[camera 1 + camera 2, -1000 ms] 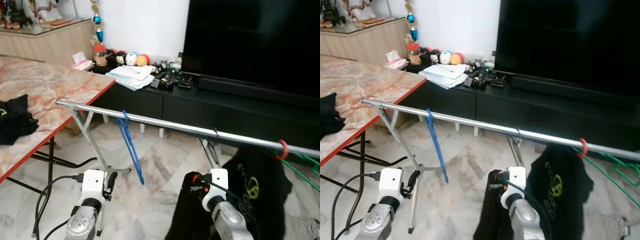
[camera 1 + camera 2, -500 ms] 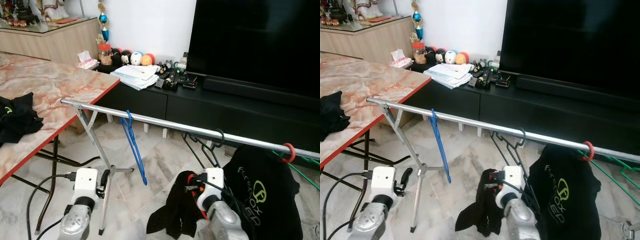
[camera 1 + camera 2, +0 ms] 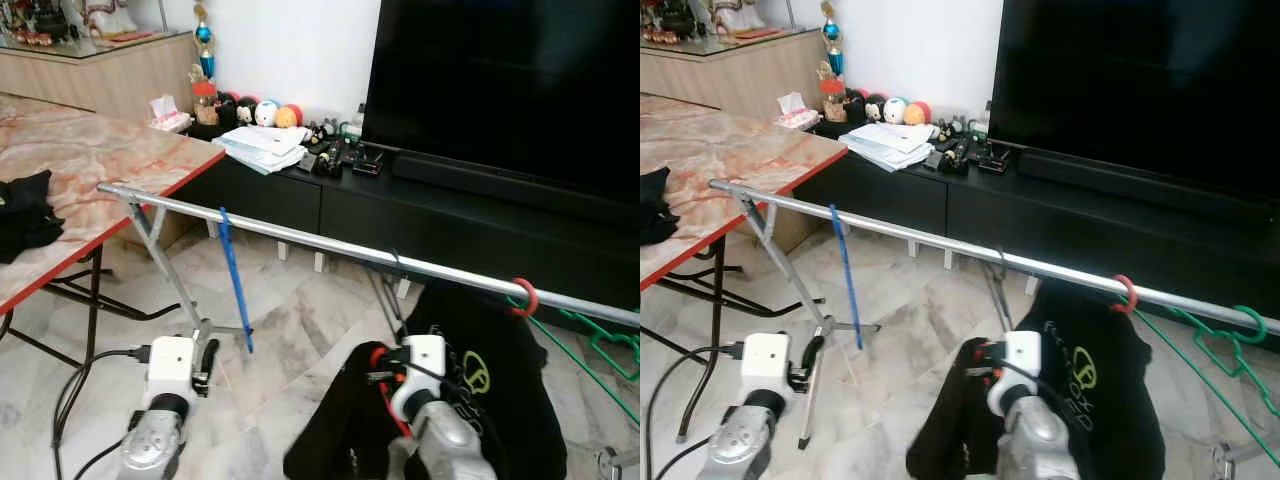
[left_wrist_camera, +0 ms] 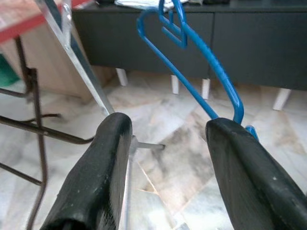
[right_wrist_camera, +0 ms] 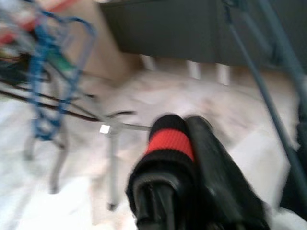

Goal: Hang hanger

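A silver clothes rail runs across in front of me. On it hang a bare blue hanger, a red hanger carrying a black printed shirt, and a green hanger at the far right. My right gripper is low below the rail, shut on the red-striped edge of a black garment drooping from it. My left gripper is open and low, left of the rail's stand; the blue hanger is beyond its fingers.
A marble-topped table with a red edge stands on the left with a black cloth on it. Behind the rail are a black TV console with papers and toys, and a large TV. The rail's folding leg stands near my left arm.
The camera has shifted, so the whole scene sits differently. The black garment in my right gripper swung out to the left, then dropped back to hang lower. My left gripper stays low and open.
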Controlling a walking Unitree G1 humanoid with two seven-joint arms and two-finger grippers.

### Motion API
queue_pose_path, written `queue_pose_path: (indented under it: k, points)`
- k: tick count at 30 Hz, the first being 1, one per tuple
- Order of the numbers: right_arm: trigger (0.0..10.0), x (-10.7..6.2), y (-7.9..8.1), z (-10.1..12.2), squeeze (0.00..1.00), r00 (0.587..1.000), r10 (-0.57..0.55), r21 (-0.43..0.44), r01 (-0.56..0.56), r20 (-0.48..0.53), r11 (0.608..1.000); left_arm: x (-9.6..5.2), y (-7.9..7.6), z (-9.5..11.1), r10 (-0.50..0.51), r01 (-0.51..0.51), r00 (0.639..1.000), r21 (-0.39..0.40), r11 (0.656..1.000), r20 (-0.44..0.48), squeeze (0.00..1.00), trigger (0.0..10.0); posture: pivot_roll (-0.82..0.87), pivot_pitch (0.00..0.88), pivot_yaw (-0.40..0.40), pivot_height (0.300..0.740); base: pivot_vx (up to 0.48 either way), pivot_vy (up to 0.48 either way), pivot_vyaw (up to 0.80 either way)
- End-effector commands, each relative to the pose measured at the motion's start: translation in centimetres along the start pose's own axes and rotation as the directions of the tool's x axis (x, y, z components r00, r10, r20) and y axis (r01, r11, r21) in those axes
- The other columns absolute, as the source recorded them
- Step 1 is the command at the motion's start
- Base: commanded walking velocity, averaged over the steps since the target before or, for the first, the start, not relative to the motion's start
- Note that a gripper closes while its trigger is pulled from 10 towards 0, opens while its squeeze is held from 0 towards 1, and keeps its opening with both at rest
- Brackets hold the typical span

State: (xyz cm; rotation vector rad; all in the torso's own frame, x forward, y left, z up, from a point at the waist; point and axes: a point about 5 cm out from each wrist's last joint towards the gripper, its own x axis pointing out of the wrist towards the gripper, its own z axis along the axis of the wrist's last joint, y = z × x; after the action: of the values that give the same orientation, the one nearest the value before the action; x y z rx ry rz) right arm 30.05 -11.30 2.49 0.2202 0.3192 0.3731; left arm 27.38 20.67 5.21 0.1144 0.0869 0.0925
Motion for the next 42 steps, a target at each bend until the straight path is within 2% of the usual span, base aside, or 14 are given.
queue_pose_path:
  k: [1,6,11,15,20,24,28,34,42]
  points:
    - [10.0,0.0,-0.6,0.8,0.00,1.000,-0.005,-0.011,0.006,0.020,1.000,0.2,-0.3,0.5,0.002,-0.002,1.000,-0.020,1.000,0.014,0.00,10.0,0.06,0.009,0.012,0.740,0.000,0.000,0.00]
    - [10.0,-0.2,-0.9,0.0,0.00,1.000,-0.018,-0.040,0.017,-0.022,0.999,0.3,-0.3,0.7,0.006,-0.005,1.000,-0.037,0.999,0.018,0.00,10.0,0.06,0.007,0.011,0.740,0.000,0.000,0.00]
    - [10.0,-0.4,-1.0,-0.4,0.00,0.999,-0.019,-0.033,0.018,-0.033,0.999,0.2,-0.2,0.6,0.010,-0.009,1.000,-0.047,0.999,0.013,0.00,10.0,0.05,0.005,0.011,0.740,0.000,0.000,0.00]
    - [10.0,-0.8,-1.2,-1.5,0.00,0.996,-0.031,-0.058,0.026,-0.089,0.998,0.1,-0.1,0.7,0.007,-0.006,1.000,-0.038,0.999,0.017,0.00,10.0,0.06,0.008,0.010,0.740,0.000,0.000,0.00]
    - [10.0,-0.8,-0.8,-1.5,0.00,0.997,-0.011,-0.050,0.007,-0.071,0.999,0.2,0.2,1.0,0.010,-0.009,1.000,-0.036,0.999,0.028,0.00,10.0,0.06,0.008,0.015,0.740,0.000,0.000,0.00]
    - [10.0,-0.7,-0.8,-1.3,0.00,0.997,-0.003,-0.079,-0.003,-0.073,0.997,0.3,0.1,1.1,0.004,-0.003,1.000,-0.039,0.999,0.030,0.00,10.0,0.06,0.009,0.016,0.740,0.000,0.000,0.00]
    - [10.0,-0.7,-0.7,-1.1,0.00,0.998,0.009,-0.117,-0.016,-0.062,0.993,0.4,-0.2,1.2,0.000,0.002,0.999,-0.042,0.999,0.033,0.00,10.0,0.06,0.007,0.016,0.740,0.297,0.000,0.32]
    - [10.0,-0.7,-0.6,-1.3,0.00,0.998,0.016,-0.072,-0.020,-0.058,0.997,0.3,-0.2,1.1,-0.003,0.005,1.000,-0.042,0.999,0.030,0.00,10.0,0.06,0.008,0.017,0.740,0.318,0.000,0.40]
    - [10.0,-0.7,-0.5,-1.3,0.00,0.997,0.031,-0.087,-0.036,-0.065,0.996,0.3,-0.3,1.1,-0.007,0.009,0.999,-0.044,0.999,0.031,0.00,10.0,0.06,0.003,0.014,0.740,0.336,0.000,0.00]
